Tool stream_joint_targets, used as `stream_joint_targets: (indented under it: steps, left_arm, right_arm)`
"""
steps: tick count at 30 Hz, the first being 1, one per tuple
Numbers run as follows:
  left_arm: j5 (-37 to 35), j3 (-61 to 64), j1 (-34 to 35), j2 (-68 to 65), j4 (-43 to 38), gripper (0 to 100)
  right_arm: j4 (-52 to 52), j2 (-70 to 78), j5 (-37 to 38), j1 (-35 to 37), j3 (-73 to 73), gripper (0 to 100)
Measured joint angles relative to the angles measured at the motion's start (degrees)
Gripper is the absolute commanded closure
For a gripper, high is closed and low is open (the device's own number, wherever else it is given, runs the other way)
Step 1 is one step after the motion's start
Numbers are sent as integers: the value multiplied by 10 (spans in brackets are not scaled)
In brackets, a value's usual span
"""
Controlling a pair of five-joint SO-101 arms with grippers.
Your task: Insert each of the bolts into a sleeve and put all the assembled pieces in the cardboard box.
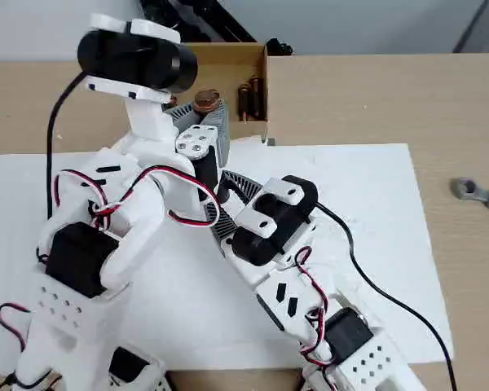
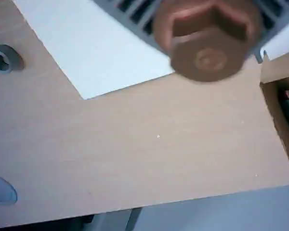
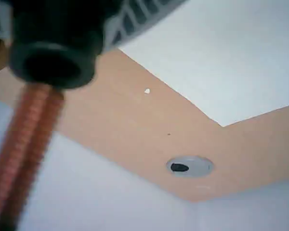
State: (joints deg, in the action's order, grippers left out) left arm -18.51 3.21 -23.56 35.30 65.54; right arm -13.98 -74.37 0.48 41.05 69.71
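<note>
**Bolt** (image 2: 207, 43): copper with a hexagonal head. The left fingers (image 2: 130, 12) are closed on it, and the head faces the wrist camera. In the high view the head (image 1: 205, 102) stands clear of the fingertips, at the open side of the box.

**Sleeve** (image 3: 48, 48): black and tubular. The right fingers (image 3: 135, 19) are closed round it, with its open mouth facing the wrist camera. A copper threaded shank (image 3: 24, 144) runs away from the sleeve's rim, beyond the fingers. Whether the shank sits inside the sleeve cannot be told.

**Fingers, high view:** the right fingers lie near the left fingers, on the side away from the box.

**Box** (image 1: 228, 61): cardboard, standing on the bench (image 1: 440, 98) just beyond the left fingers. Copper-and-dark pieces (image 1: 248, 98) lie inside it, in the corner near those fingers. One edge of the box also shows beside the bolt head in the left wrist view.

**Sheet** (image 1: 350, 204): white, spread on the bench beneath both sets of fingers.

**Wrench** (image 1: 477, 191): grey metal, lying on bare bench past the sheet's edge and well apart from both sets of fingers.

**Fittings:** grey round inserts are set in the bench top. One (image 2: 5, 60) lies off to the side of the left fingers, and one (image 3: 189, 166) lies beyond the right fingers.
</note>
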Motion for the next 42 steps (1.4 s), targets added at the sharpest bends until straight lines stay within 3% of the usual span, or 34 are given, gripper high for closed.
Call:
stream_joint_targets:
  steps: [16,20,28,42]
  left_arm:
    - [0,33,0,1,-5,994]
    - [-29,53,3,2,-11,994]
    - [-52,66,2,1,-11,994]
    - [-46,66,-2,1,-25,994]
  right_arm:
    - [0,1,0,0,1,994]
    - [-1,1,0,0,1,994]
    - [-1,1,-46,-30,-1,994]
    - [-1,1,-51,-30,-4,994]
